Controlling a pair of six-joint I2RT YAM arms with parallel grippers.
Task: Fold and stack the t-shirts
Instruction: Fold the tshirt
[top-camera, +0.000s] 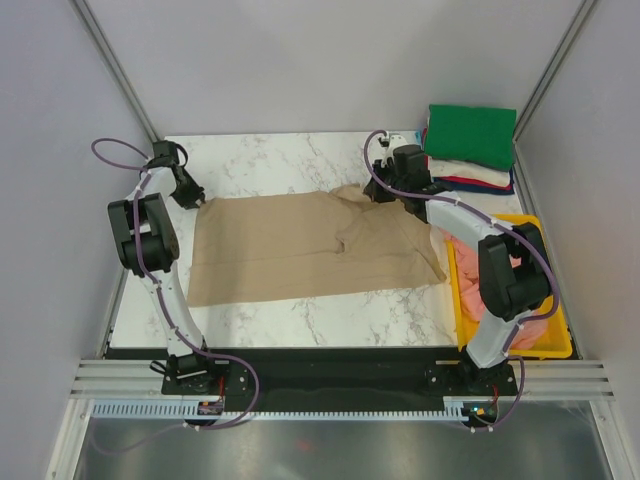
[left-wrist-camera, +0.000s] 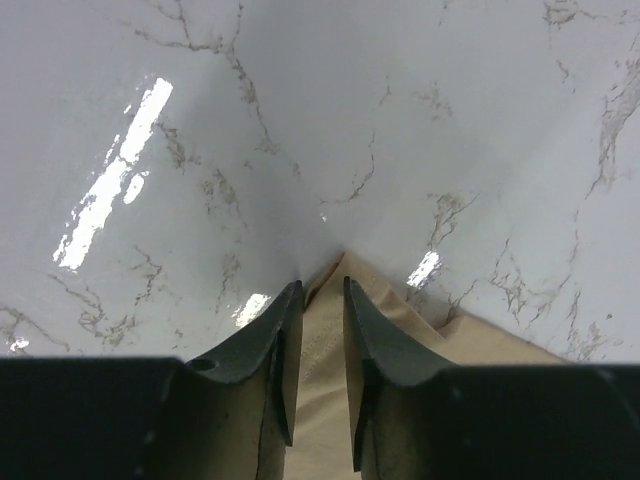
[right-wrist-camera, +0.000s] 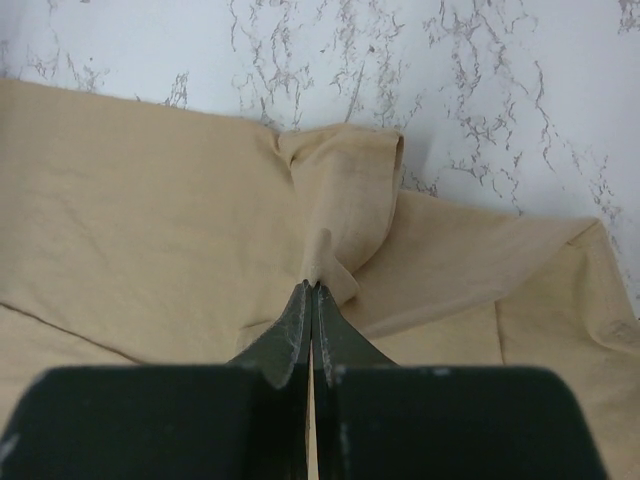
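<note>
Jaws of the left gripper stand narrowly apart, straddling the far-left corner of the tan t-shirt, not pinching yet. The shirt lies long-ways across the worktop, between both arms. Right gripper: jaws clamped on a bunched far-right fold.

My marble table sits boxed in by plain grey walls; bright glare streaks its glossy top.

Black-jointed white arms, looping purple cables, dark tapered pincer fingers
</note>
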